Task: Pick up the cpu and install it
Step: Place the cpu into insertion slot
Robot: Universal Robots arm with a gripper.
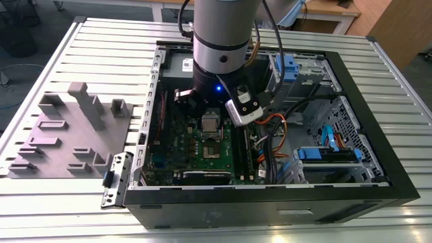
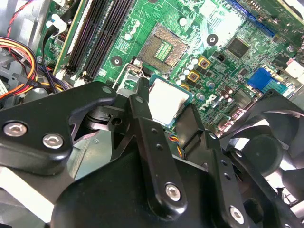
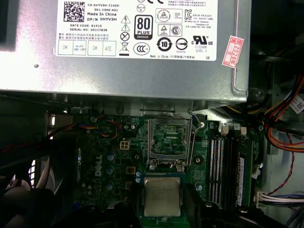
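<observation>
gripper: pinching cpu on two opposite sides
cpu place: just beside socket, not seated in it
socket: on green motherboard

The silver-grey cylindrical arm comes straight down in the exterior view, its last segment upright. A black band rings it above the dark wrist, where a small blue light glows. A white-and-black camera block sits on the wrist toward the exterior view's right, tilted outward. Below the wrist the black metal claw points downward. In the second wrist view its two dark fingers, jointed with silver bolts, press against opposite edges of a flat square silver-grey metal cpu and carry it level between them. Broad black linkage plates spread back from the fingers toward the wrist.
</observation>
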